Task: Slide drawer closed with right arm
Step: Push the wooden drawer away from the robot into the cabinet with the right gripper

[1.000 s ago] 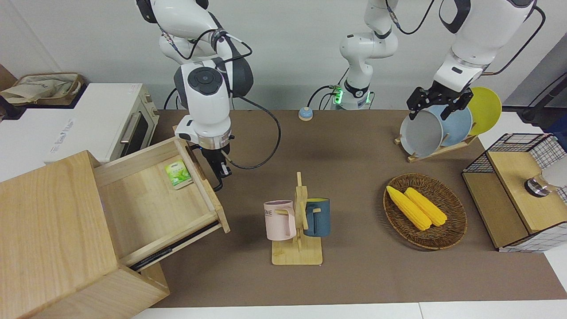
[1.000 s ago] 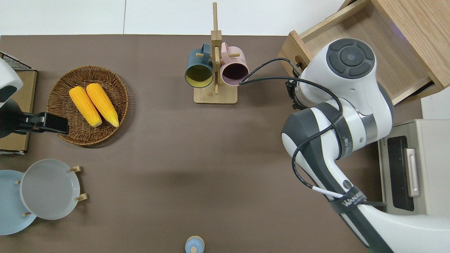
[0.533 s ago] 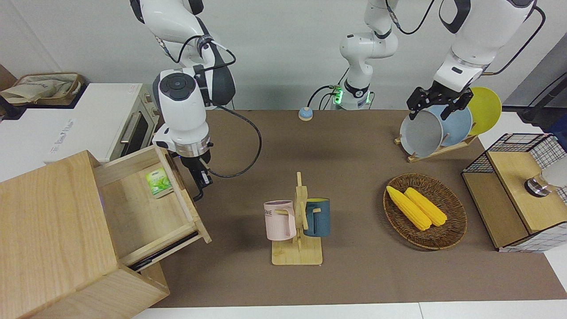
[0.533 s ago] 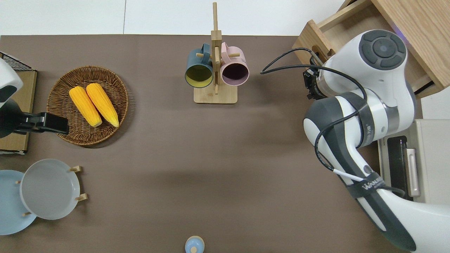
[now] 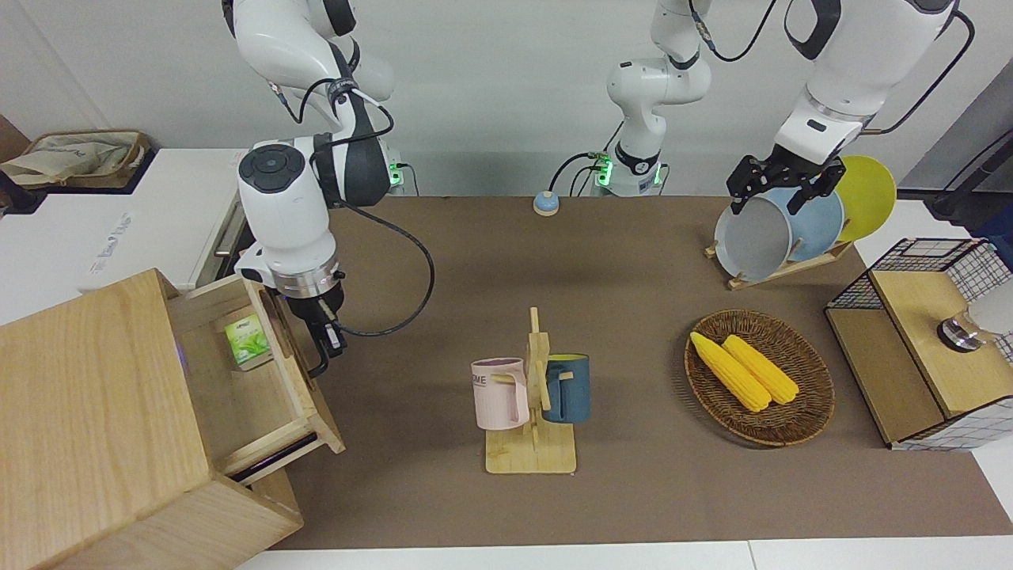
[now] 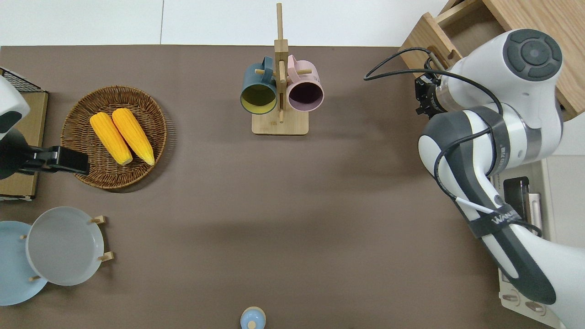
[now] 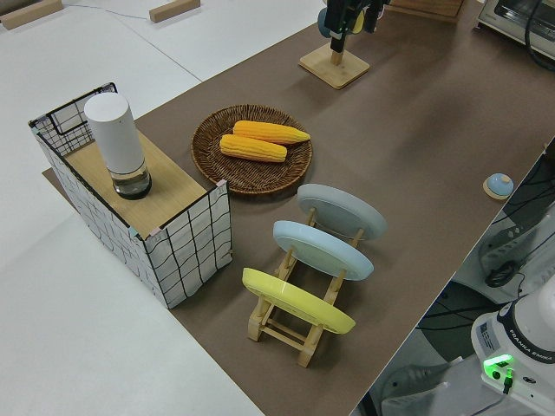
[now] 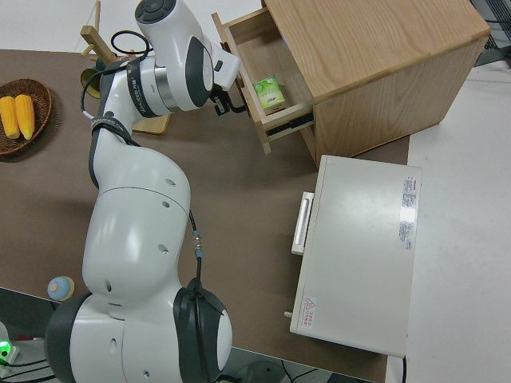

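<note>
The pale-wood drawer (image 5: 237, 392) stands partly open from the big box cabinet (image 5: 95, 412). A green packet (image 5: 245, 342) lies inside it. The drawer's front panel (image 5: 305, 372) carries a pale-wood handle (image 5: 319, 366). My right gripper (image 5: 326, 342) is shut and rests against the front panel at the handle. The overhead view shows the gripper (image 6: 424, 93) beside the panel (image 6: 422, 36). The right side view shows the gripper (image 8: 227, 102), the drawer (image 8: 255, 60) and the packet (image 8: 270, 92). My left arm is parked, its gripper (image 5: 779, 190) open.
A mug rack (image 5: 532, 443) with a pink and a blue mug stands mid-table. A wicker basket (image 5: 799, 419) holds two corn cobs. A plate rack (image 5: 791, 265), a wire-mesh box (image 5: 918, 340), a blue bell (image 5: 545, 203) and a white oven (image 8: 359, 247) also stand around.
My right gripper has moved toward the cabinet with the front panel ahead of it. The drawer has slid well into the cabinet. The left arm has not moved.
</note>
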Motion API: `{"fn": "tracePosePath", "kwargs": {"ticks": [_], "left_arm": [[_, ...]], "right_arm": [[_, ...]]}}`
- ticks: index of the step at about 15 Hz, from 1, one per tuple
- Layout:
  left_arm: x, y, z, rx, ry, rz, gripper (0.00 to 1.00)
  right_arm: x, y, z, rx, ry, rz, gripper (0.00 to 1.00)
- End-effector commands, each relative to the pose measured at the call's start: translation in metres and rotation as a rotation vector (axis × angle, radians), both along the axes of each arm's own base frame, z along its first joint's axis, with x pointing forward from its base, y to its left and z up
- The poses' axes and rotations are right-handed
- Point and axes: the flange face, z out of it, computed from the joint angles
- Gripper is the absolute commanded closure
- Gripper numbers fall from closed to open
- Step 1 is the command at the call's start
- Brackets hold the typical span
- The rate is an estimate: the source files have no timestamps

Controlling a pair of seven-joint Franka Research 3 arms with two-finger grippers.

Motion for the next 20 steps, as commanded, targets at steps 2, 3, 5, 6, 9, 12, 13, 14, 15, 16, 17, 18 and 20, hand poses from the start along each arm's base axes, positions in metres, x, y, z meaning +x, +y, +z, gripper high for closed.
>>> {"fn": "tracePosePath", "kwargs": {"ticks": [2, 3, 5, 6, 9, 12, 13, 14, 15, 16, 17, 18, 20], "left_arm": [[0.002, 0.001, 0.004, 0.016, 0.005, -0.012, 0.01], [0.002, 0.001, 0.004, 0.016, 0.005, -0.012, 0.01], [0.002, 0.001, 0.004, 0.016, 0.005, -0.012, 0.01], [0.002, 0.001, 0.003, 0.016, 0.006, -0.012, 0.01], [0.002, 0.001, 0.004, 0.016, 0.005, -0.012, 0.01], [0.002, 0.001, 0.004, 0.016, 0.005, -0.012, 0.01], [0.002, 0.001, 0.004, 0.016, 0.005, -0.012, 0.01], [0.002, 0.001, 0.004, 0.016, 0.005, -0.012, 0.01], [0.002, 0.001, 0.004, 0.016, 0.005, -0.012, 0.01], [0.002, 0.001, 0.004, 0.016, 0.005, -0.012, 0.01], [0.002, 0.001, 0.003, 0.016, 0.006, -0.012, 0.01], [0.002, 0.001, 0.003, 0.016, 0.006, -0.012, 0.01], [0.002, 0.001, 0.003, 0.016, 0.006, -0.012, 0.01]], "right_arm": [[0.016, -0.024, 0.001, 0.005, -0.07, 0.021, 1.0], [0.017, -0.029, 0.001, 0.001, -0.074, 0.029, 1.0], [0.019, -0.04, 0.007, -0.011, -0.084, 0.043, 1.0], [0.021, -0.047, 0.012, -0.013, -0.095, 0.044, 1.0], [0.026, -0.071, 0.016, -0.018, -0.104, 0.054, 1.0], [0.028, -0.09, 0.018, -0.022, -0.122, 0.064, 1.0], [0.029, -0.092, 0.02, -0.017, -0.133, 0.063, 1.0], [0.029, -0.098, 0.021, -0.015, -0.141, 0.053, 1.0], [0.03, -0.1, 0.02, -0.013, -0.144, 0.051, 1.0], [0.03, -0.1, 0.021, -0.013, -0.15, 0.052, 1.0], [0.031, -0.101, 0.02, -0.012, -0.152, 0.05, 1.0], [0.031, -0.106, 0.021, -0.013, -0.155, 0.045, 1.0], [0.032, -0.11, 0.02, -0.013, -0.153, 0.045, 1.0]]}}
